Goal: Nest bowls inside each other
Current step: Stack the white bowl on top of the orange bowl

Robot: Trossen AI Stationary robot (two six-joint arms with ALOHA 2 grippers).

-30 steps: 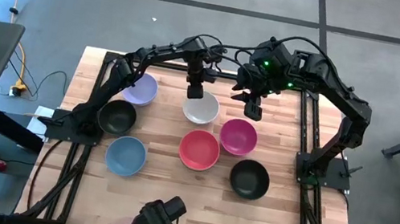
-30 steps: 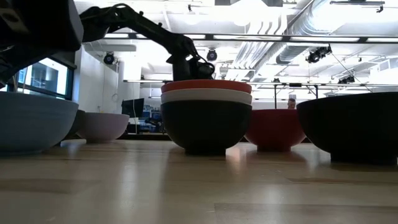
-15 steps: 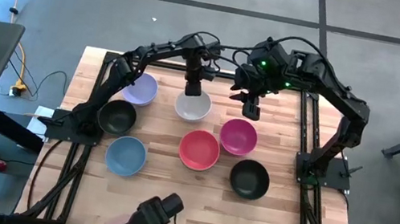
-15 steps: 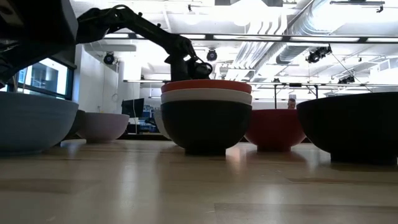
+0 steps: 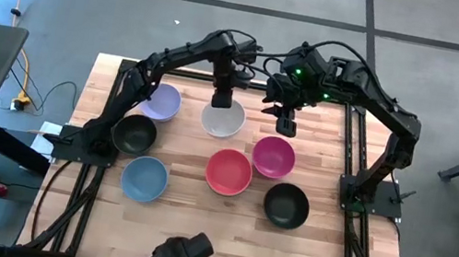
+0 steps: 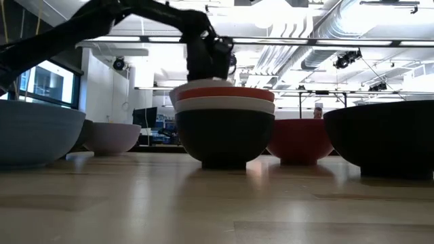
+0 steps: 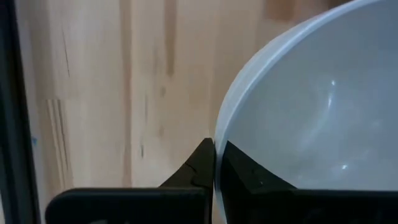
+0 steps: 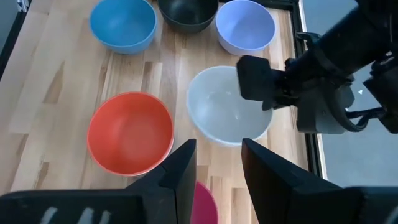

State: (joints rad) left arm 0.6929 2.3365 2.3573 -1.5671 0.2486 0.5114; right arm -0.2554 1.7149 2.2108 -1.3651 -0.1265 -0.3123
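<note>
White and round, the small plain bowl [image 5: 222,121] near the far edge of the wooden table [image 5: 229,241] is the one in hand now: the left gripper [image 5: 221,102] has its two fingers closed on the far rim of this bowl, one finger outside and one inside the wall, as the left wrist view shows clearly. This white bowl is empty inside, and in the low view it seems a little raised behind the stack, though I cannot tell if it is free from the wood. Just beside it, to the left, stands the lavender bowl [image 5: 160,102], empty, and nearer to the front on that side are a black bowl [image 5: 134,134] and a blue bowl [image 5: 144,178], both empty. To the right of the white bowl is the magenta bowl [image 5: 273,156], and in front of it the red bowl [image 5: 229,171]; a second black bowl [image 5: 286,204] stands nearer to the front right. In the low view the red bowl shows as the top of a stack [image 6: 225,125], sitting in a white bowl that sits in a black one. The right gripper [image 5: 284,117] hangs above the table just right of the held bowl, its fingers apart and holding nothing.
</note>
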